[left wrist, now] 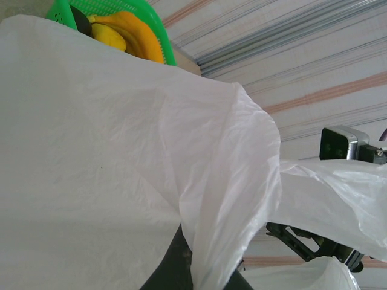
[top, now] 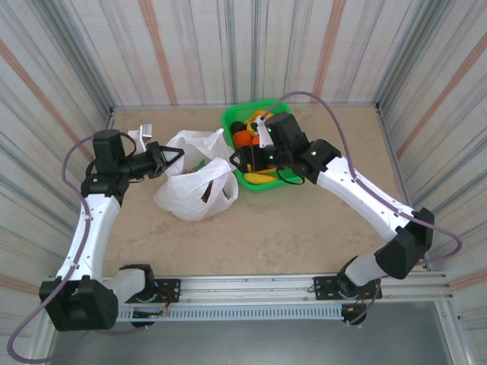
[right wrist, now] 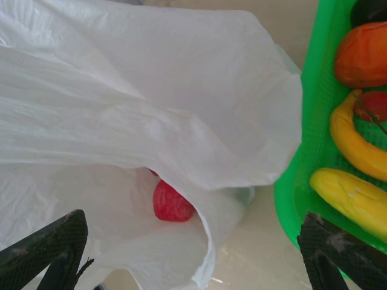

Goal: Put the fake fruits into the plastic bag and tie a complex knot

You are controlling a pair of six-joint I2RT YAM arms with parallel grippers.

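The white plastic bag lies crumpled on the table left of the green basket. My left gripper is shut on a bunch of the bag's film at its left side, holding it up. My right gripper stands wide open over the bag's mouth, nothing between its fingers. One red fruit lies inside the bag. In the basket sit two yellow bananas, an orange piece and a red piece. The bananas also peek over the film.
Corrugated striped walls close in the beige table on three sides. A metal rail with both arm bases runs along the near edge. The right arm stretches diagonally over the table's right half.
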